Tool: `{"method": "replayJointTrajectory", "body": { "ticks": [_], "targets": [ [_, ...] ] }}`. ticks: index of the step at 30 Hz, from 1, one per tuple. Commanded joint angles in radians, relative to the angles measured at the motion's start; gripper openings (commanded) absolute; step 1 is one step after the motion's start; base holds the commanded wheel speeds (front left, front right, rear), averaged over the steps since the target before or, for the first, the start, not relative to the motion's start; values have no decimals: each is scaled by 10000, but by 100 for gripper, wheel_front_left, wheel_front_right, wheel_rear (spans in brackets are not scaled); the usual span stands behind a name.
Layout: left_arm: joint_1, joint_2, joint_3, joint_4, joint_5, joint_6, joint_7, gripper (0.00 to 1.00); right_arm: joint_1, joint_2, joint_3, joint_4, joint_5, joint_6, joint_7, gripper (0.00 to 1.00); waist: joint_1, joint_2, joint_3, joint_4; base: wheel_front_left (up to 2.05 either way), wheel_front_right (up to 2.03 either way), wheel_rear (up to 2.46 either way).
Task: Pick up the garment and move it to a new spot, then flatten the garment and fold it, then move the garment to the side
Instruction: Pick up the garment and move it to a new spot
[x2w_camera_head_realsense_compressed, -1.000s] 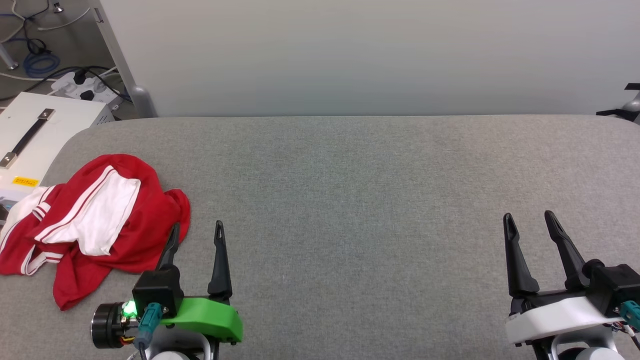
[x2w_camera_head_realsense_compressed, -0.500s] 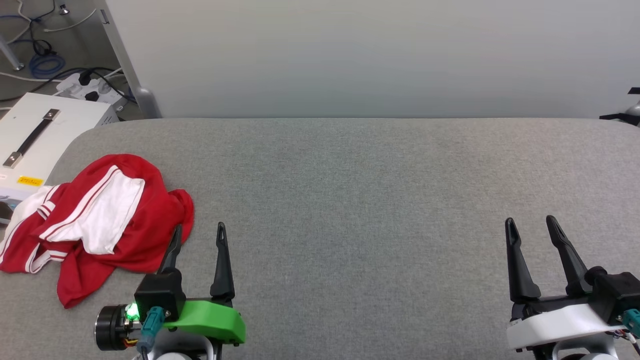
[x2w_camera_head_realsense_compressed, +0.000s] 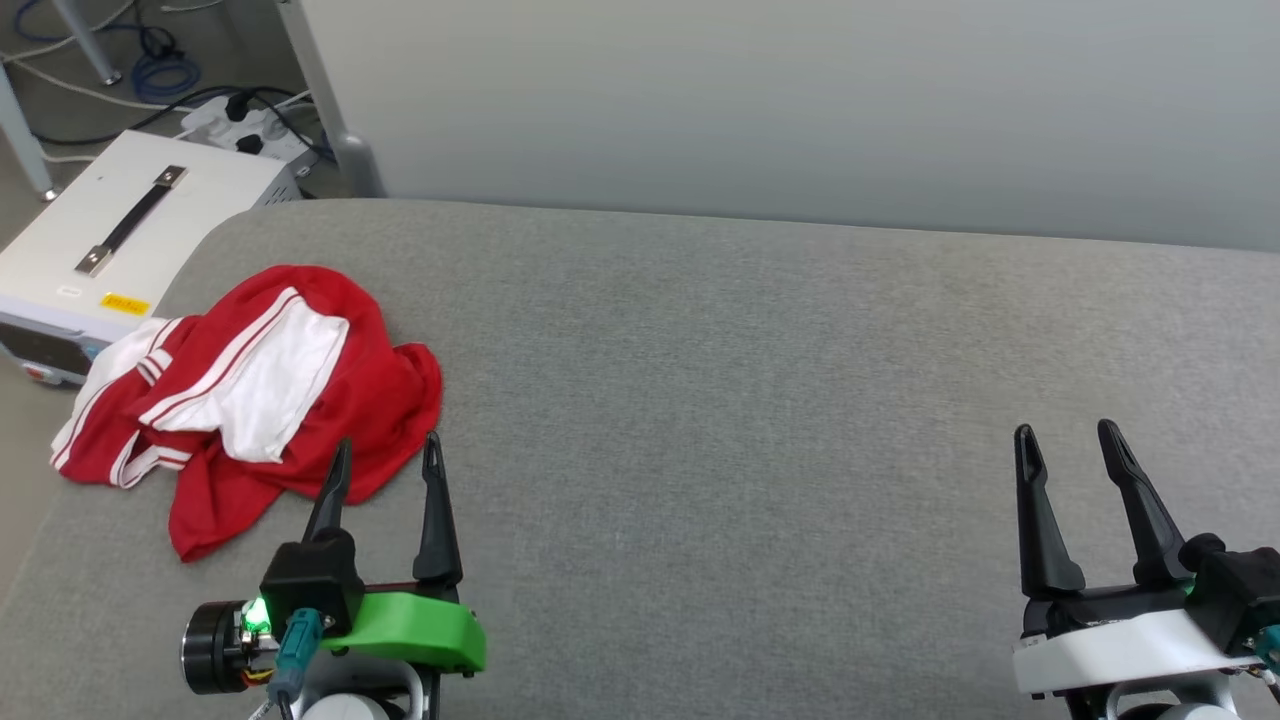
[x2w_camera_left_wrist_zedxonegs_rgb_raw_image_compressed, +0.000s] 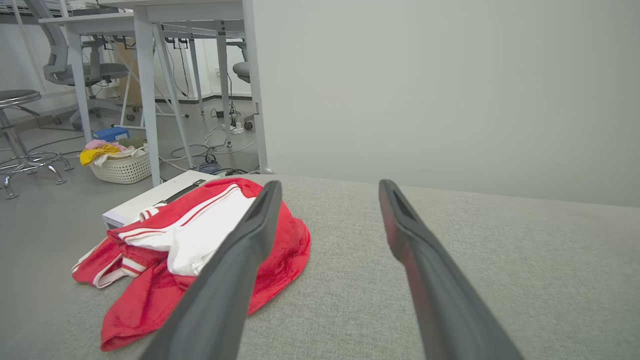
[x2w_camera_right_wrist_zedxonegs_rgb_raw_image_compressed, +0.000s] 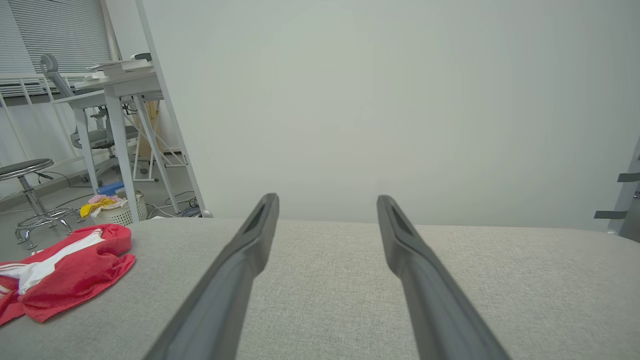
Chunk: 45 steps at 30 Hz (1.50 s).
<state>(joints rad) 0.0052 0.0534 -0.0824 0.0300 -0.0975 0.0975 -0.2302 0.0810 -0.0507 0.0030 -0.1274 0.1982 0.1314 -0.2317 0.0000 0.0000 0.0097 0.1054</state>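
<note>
The garment (x2w_camera_head_realsense_compressed: 300, 370) lies crumpled at the desk's (x2w_camera_head_realsense_compressed: 750, 400) left edge. The left hand (x2w_camera_head_realsense_compressed: 388, 442), wide and empty, hovers well above the desk, short of it; the right hand (x2w_camera_head_realsense_compressed: 1065, 429) is likewise wide.

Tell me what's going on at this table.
A two-armed robot faces a grey cloth-covered table. A red jersey with white sleeves lies crumpled near the table's left edge, not yet picked up. The left gripper is open and empty, its fingertips well above the table, not touching the jersey. The right gripper is open too, far off over bare table.
</note>
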Motion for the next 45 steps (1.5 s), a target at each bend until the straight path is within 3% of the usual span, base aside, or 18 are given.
{"method": "replayJointTrajectory", "body": {
  "ticks": [1, 16, 25, 38, 45],
  "targets": [
    [-259, -29, 54, 30, -25, 81, -115, 100, 41, 4, 47, -114, 11, -7, -102, 100, 0, 0, 271, 605, 0, 0, 0],
    [-417, -32, 410, 148, -529, 278, -316, 100, -256, 5, 490, -291, -238, -7, -300, 100, 0, 0, 702, 3356, 0, 0, 0],
    [-275, -32, 525, 285, -810, 349, -316, 100, -299, 5, 675, -196, -392, -7, -300, 100, 0, 0, 745, 4353, 0, 0, 0],
    [-151, -32, 705, 475, -900, 244, -316, 100, -230, 5, 856, -127, -435, -7, -300, 100, 0, 0, 622, 4317, 0, 0, 0],
    [-1334, 6, 1253, 727, -763, -663, -316, 100, -491, 5, 994, -298, -725, -7, -301, 100, 0, 0, 1119, 3675, 0, 0, 0]
  ]
}}
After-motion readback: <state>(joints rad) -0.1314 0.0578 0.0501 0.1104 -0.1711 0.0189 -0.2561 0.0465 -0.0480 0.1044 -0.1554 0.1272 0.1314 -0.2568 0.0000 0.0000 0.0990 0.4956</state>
